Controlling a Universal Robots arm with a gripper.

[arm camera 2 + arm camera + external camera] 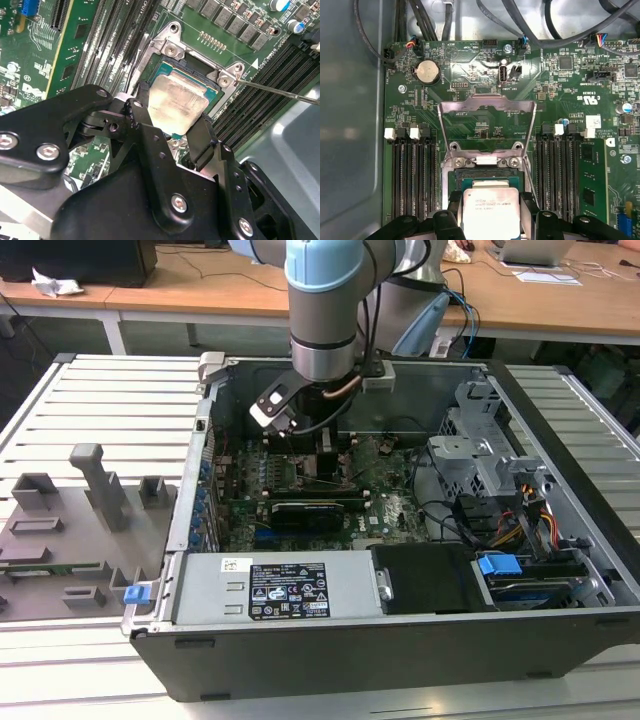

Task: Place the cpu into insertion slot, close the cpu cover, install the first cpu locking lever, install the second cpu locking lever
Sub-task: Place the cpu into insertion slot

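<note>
My gripper (175,120) is shut on the cpu (177,102), a silvery square chip pinched by two opposite edges between black fingers (204,140). The chip hangs slightly tilted just over the insertion slot (196,76), partly overlapping its dark centre. In the first wrist view the cpu (490,207) sits between the fingertips at the near edge of the slot (485,175). The cpu cover (487,102), a thin metal frame with a large window, stands swung open beyond the slot. A thin wire lever (280,93) sticks out beside the socket. In the exterior view the gripper (325,445) is low inside the case.
Long black memory slots (412,175) flank the socket on both sides. A black card (305,512) lies across the board, with a power supply (285,590) in front. A drive cage (490,455) and cables (510,525) fill the exterior view's right. A grey fixture (70,520) lies outside the case.
</note>
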